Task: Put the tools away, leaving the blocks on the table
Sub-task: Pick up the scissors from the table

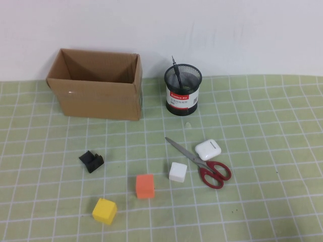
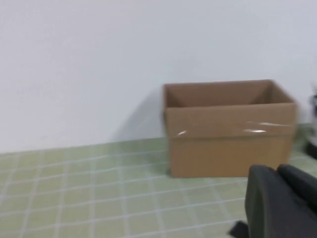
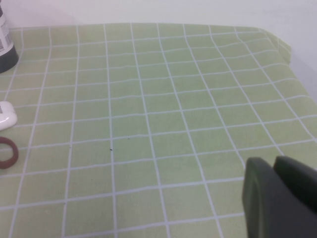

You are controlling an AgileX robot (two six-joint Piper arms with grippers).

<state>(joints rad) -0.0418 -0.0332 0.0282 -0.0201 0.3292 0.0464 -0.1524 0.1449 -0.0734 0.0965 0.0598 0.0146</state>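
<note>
The black pen (image 1: 175, 69) stands tip-up in a black mesh cup (image 1: 182, 91) at the back of the table (image 1: 262, 201). The red-handled scissors (image 1: 199, 162) lie flat right of centre; one red handle shows in the right wrist view (image 3: 6, 153). The white block (image 1: 178, 172), orange block (image 1: 145, 186) and yellow block (image 1: 104, 210) sit near the front. Neither arm shows in the high view. My left gripper (image 2: 276, 169) is shut and empty, facing the cardboard box. My right gripper (image 3: 274, 161) is shut and empty over bare mat right of the scissors.
An open cardboard box (image 1: 96, 91) stands at the back left and also shows in the left wrist view (image 2: 228, 129). A white glossy case (image 1: 208, 149) lies beside the scissors. A small chunky black piece (image 1: 91, 161) sits left of the blocks. The mat's edge drops off at the right (image 3: 282, 47).
</note>
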